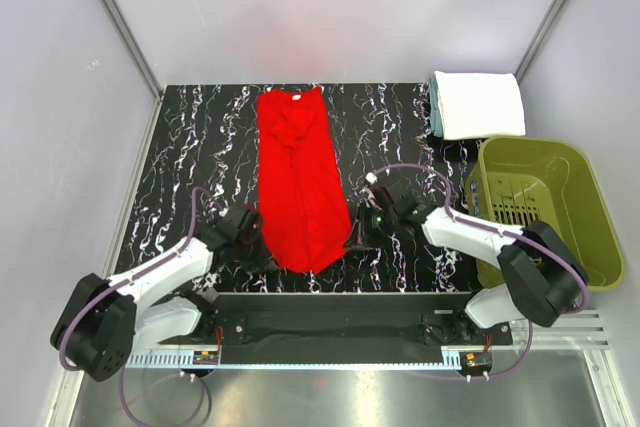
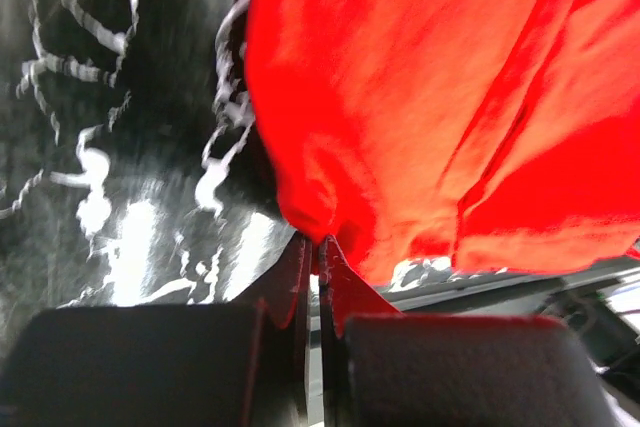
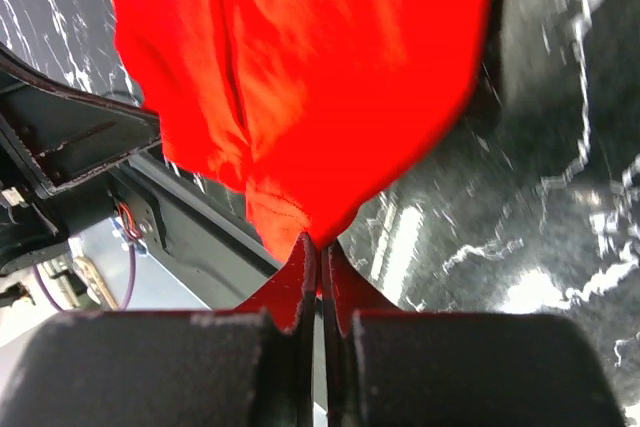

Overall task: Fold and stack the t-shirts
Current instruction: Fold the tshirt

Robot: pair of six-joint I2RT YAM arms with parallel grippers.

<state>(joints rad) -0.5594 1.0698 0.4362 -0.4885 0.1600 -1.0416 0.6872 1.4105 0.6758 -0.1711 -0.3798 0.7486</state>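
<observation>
Nearest to us, the left gripper (image 2: 318, 244) has its jaws pressed together on the near left corner of the red t-shirt (image 1: 298, 182), with a small pinch of red cloth caught between the tips. We see the same on the other side, where the right gripper (image 3: 320, 242) has its jaws closed on the shirt's near right corner. From above, both grippers sit at the near end of the shirt, one at each side, with the arms reaching inward from their bases. In the wrist views the pinched hem bunches into soft folds over the black, white-veined surface (image 1: 190, 147); we cannot tell whether that hem is raised off it. Beyond the grippers the shirt runs away from us as a long narrow strip lying on the surface, its collar end at the far side. To the right, well apart from the shirt, stands the olive-green basket (image 1: 590, 207). Farther off, at the far right corner, a folded white t-shirt (image 1: 480, 104) lies on a pale blue t-shirt (image 1: 436, 112), of which we see only a sliver along the left edge.
</observation>
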